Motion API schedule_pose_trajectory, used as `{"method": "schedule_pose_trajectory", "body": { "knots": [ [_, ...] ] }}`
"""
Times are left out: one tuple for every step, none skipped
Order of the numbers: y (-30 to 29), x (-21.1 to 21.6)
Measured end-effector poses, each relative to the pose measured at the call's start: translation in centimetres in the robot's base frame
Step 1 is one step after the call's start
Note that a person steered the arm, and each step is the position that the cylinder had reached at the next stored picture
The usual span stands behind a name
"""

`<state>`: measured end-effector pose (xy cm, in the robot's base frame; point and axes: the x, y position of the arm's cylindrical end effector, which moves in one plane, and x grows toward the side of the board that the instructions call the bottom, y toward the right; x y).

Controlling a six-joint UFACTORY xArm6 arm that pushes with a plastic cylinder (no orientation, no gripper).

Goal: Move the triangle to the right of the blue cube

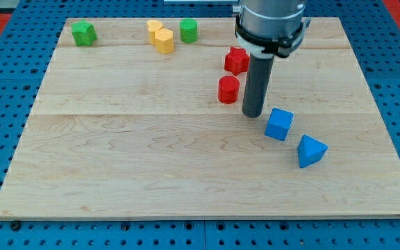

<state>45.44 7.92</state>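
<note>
Bright, even, diffuse light from overhead. Soft short shadows only, hugging the bases of the blue cube and blue triangle, and beside my tip on the wooden board. No glare on that board. Sharp across the board; slightly soft toward its far edge. No noticeable edge distortion.

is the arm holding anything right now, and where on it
Nothing is held. My tip is a bare rod end resting on the board between the red cylinder and the blue cube, touching neither.
</note>
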Motion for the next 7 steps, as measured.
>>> {"method": "schedule_pose_trajectory", "body": {
  "knots": [
    [-0.8,4.0],
    [-0.3,9.0],
    [3.1,10.3],
    [4.4,10.3],
    [4.4,9.4],
    [7.7,7.4],
    [8.2,7.0]
  ]
}}
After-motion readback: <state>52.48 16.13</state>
